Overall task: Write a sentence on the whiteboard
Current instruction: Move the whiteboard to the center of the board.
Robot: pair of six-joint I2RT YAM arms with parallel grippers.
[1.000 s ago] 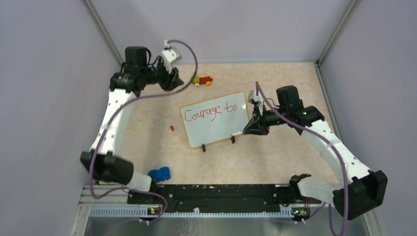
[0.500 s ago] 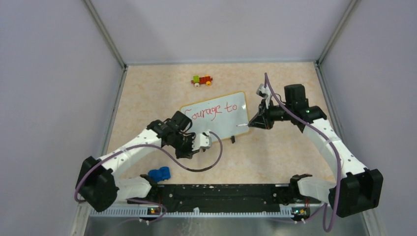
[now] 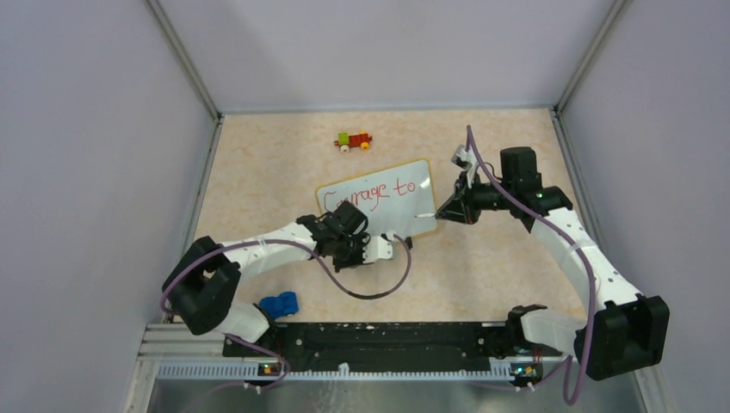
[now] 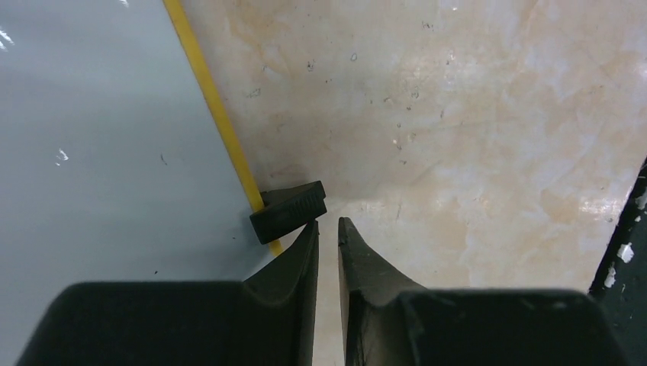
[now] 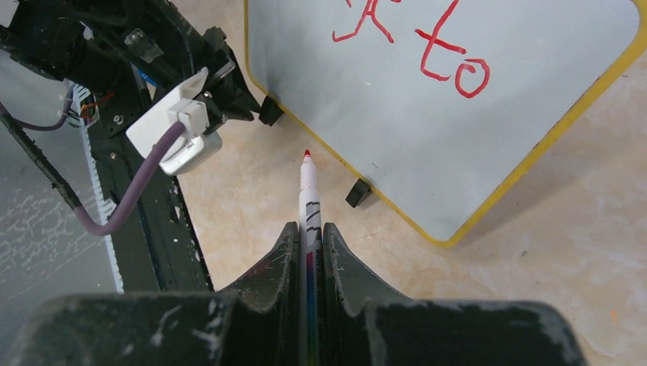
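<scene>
The whiteboard (image 3: 405,206) lies mid-table with red words "Courage to" (image 3: 377,193) along its far edge. My left arm (image 3: 258,245) reaches across to the board's near edge. There my left gripper (image 4: 328,223) points down beside one black foot (image 4: 288,212). Its fingers are drawn together to a thin slit with nothing between them, and the left fingertip sits right at the foot. My right gripper (image 5: 309,226) is shut on a white marker (image 5: 309,191). The marker's red tip hovers above the right part of the board, inside its right edge. In the top view this gripper (image 3: 448,213) is at the board's right side.
A small red, yellow and green toy (image 3: 354,140) sits behind the board. A blue object (image 3: 279,304) lies near the left arm's base. The left arm's purple cable (image 3: 379,291) loops over the table in front of the board. The black base rail (image 3: 379,340) runs along the near edge.
My left arm has swung from the far left corner down to the board's near edge, its fingers closing on the way. My right gripper has carried the marker slightly farther back.
</scene>
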